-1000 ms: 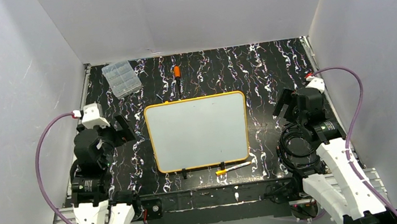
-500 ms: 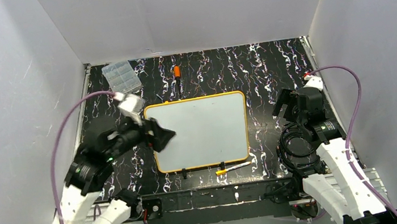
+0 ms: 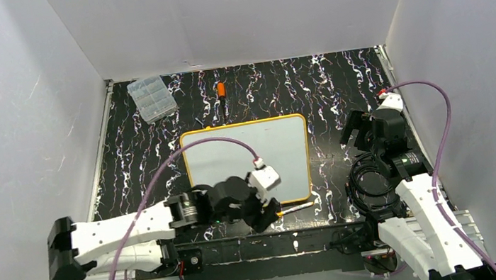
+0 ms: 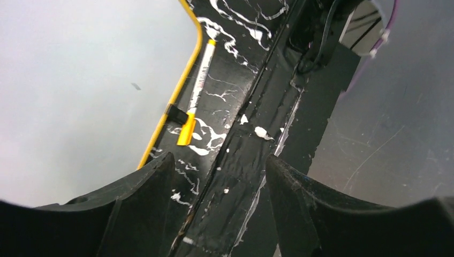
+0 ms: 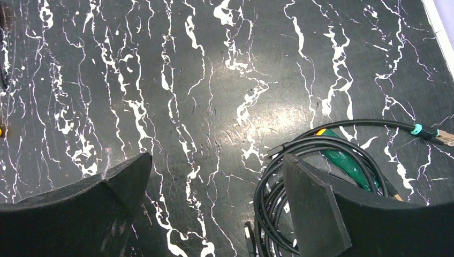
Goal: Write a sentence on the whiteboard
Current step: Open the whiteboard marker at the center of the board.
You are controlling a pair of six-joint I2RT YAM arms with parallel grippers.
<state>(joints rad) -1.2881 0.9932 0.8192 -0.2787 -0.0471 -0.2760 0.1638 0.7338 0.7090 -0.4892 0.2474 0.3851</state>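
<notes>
While my left claw [image 4: 218, 160] hangs spread and empty over the near edge of the counter [image 4: 235, 91], the marker [image 4: 197, 88] lies just ahead, alongside the whiteboard [image 4: 80, 80] rim to its left; my right claw [image 5: 217, 160] gapes empty beside cables [image 5: 300, 160].

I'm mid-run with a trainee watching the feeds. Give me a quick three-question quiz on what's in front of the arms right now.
1. True or false: the whiteboard shows no writing.
2. The left end effector is near the yellow-capped marker. Where does the marker lie? A) on the board's face; B) on the table beside the board's near rim; C) between the jaws.
3. Fill in: the right end effector has its jaws ____, with nothing between them.
Key: 1 true; 2 B; 3 open.
</notes>
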